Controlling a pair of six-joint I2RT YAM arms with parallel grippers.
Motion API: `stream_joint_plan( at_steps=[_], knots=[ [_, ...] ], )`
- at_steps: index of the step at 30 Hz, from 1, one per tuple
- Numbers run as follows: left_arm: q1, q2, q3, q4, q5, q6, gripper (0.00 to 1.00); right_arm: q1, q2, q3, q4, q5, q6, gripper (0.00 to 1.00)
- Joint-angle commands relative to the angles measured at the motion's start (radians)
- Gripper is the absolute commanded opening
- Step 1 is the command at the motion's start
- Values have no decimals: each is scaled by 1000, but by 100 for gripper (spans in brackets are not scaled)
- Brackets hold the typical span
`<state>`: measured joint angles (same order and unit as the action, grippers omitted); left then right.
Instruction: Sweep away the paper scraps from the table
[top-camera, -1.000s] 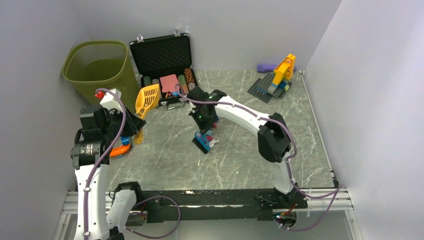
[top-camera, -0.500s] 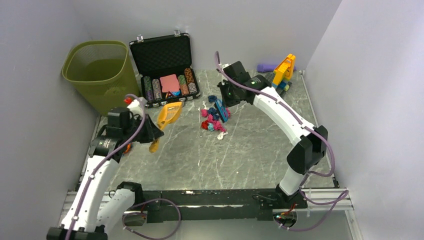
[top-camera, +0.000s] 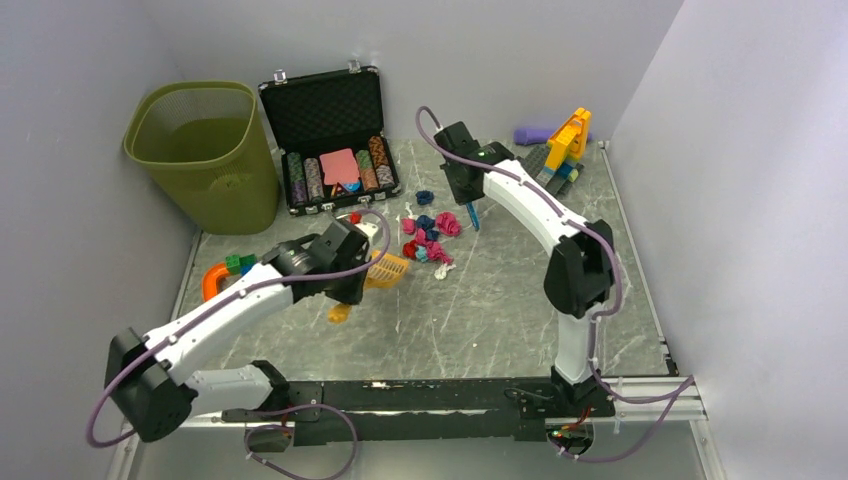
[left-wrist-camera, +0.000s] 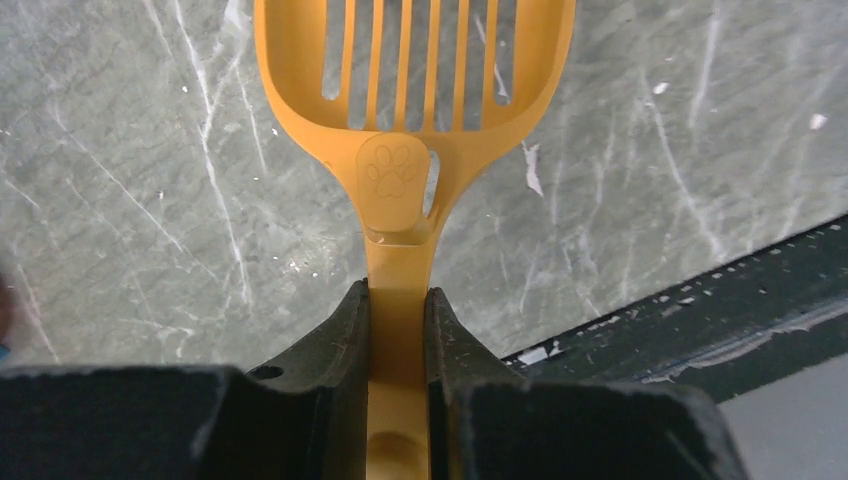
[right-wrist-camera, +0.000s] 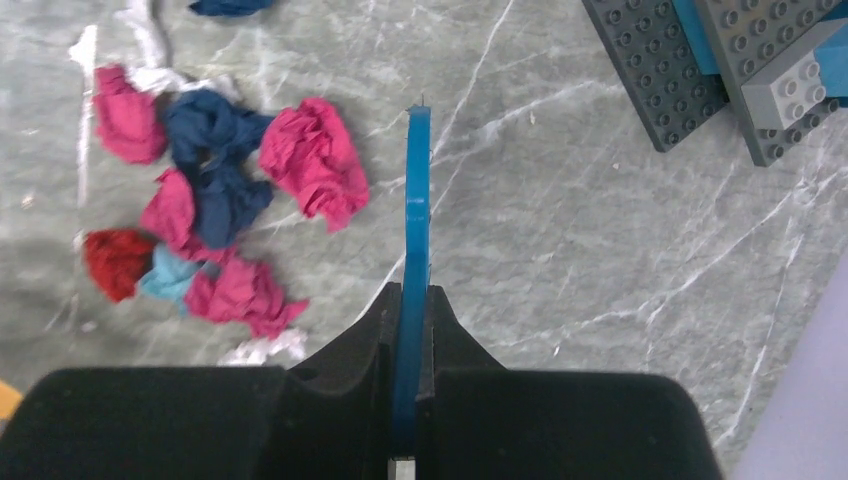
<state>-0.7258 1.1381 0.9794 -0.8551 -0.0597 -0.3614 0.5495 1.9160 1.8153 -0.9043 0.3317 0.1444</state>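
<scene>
The paper scraps (top-camera: 428, 238) lie heaped on the desk (top-camera: 500, 300); left pincer (left-wrist-camera: 397, 320) clamped on a yellow scoop (left-wrist-camera: 410, 90) just beside them; right pincer (right-wrist-camera: 410, 315) clamped on a blue blade (right-wrist-camera: 414, 200), the scraps just to its left.

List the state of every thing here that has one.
Left gripper: shut on the yellow scoop, at its handle.
Right gripper: shut on the blue tool.
Paper scraps: bunched on the table, between both tools.
Case: lid open, chips inside.
Bin: upright.
</scene>
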Motion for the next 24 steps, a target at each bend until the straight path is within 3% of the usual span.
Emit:
stream_joint_plan(
  at_steps=[1, 12, 24],
  knots=[
    [-13, 103, 71, -25, -102, 46, 0, -16, 94, 101, 7, 93, -53, 0],
    [-13, 289, 143, 1, -161, 172, 0, -40, 285, 268, -15, -36, -171, 0],
    [-7, 416, 203, 1, -67, 271, 0, 8, 348, 324, -91, -388, -343, 0]
  ],
)
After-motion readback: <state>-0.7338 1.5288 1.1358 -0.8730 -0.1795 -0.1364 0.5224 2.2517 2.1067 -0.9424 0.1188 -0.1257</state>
